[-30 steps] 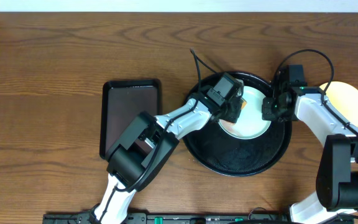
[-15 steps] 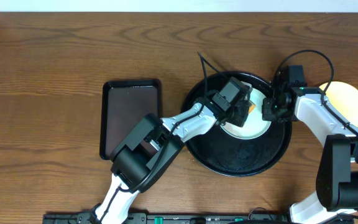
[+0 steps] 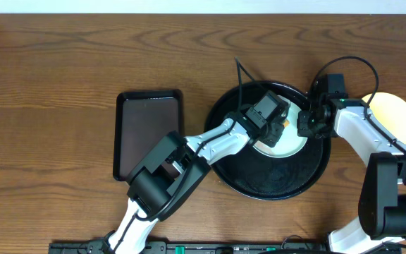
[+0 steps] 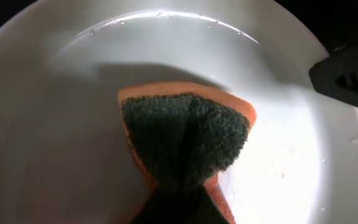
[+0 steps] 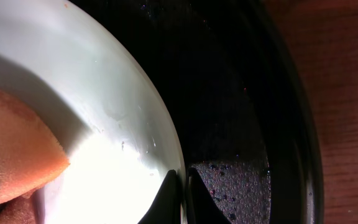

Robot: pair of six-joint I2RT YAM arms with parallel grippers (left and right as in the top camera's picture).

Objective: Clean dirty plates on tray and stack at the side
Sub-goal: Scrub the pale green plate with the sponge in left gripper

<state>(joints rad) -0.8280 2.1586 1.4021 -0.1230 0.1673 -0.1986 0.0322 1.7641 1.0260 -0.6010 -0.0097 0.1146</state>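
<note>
A pale mint-white plate lies on the round black tray. My left gripper is shut on an orange sponge with a dark green scrub face and presses it on the plate. My right gripper is shut on the plate's right rim, one finger inside and one outside. A pale yellow plate lies on the table right of the tray, partly under my right arm. The third plate is not in view.
A smaller rectangular dark tray lies left of the round tray. The round tray's floor is wet with droplets. Faint reddish specks show on the plate. Cables rise from both wrists.
My left gripper has slid the sponge rightward across the plate, toward my right gripper. The right gripper has kept its hold on the rim.
</note>
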